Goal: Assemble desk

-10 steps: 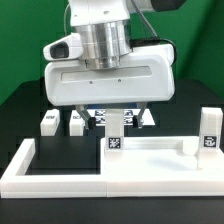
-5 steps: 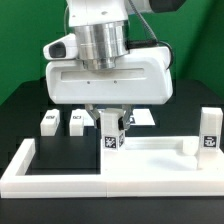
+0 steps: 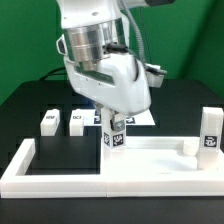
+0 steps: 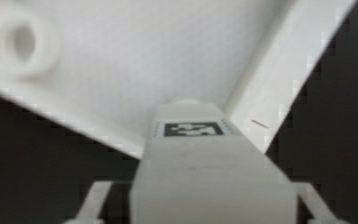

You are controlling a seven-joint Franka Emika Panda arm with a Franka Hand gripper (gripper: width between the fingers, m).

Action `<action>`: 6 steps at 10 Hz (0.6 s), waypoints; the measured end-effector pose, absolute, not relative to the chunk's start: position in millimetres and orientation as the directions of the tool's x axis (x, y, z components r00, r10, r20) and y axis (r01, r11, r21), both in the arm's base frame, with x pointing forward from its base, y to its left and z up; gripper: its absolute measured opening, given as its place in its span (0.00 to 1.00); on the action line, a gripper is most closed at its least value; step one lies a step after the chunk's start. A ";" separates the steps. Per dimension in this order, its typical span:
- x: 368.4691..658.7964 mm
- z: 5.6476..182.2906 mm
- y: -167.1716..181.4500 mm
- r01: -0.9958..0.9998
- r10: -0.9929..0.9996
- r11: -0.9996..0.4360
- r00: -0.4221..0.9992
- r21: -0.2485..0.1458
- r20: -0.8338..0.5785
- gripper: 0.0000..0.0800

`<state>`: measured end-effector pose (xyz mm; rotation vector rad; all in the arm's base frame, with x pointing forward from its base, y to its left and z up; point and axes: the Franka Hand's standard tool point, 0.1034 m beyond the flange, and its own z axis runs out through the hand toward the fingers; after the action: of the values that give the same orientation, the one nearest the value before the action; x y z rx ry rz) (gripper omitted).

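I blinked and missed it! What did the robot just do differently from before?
The gripper, shut on a desk leg, twisted and tipped toward the exterior view's right, keeping that leg at the tabletop corner. Nothing was let go. The leftmost leg, the leg beside it and the rightmost leg stayed put.

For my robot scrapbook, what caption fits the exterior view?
Gripper holds a tagged desk leg above the tabletop; two spare legs lie nearby.
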<state>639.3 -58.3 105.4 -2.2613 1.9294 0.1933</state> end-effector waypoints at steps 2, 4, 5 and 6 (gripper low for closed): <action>641.6 103.9 -55.7 -0.994 -0.972 0.111 -0.107 -0.005 -0.209 0.37; 642.6 103.8 -56.4 -0.974 -0.953 0.228 -0.226 0.012 -0.202 0.37; 642.9 103.8 -56.9 -0.961 -0.941 0.277 -0.276 0.020 -0.199 0.37; 643.1 104.0 -56.9 -0.955 -0.935 0.297 -0.295 0.023 -0.197 0.37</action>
<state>643.1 -56.9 104.0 -1.7693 2.4086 0.2033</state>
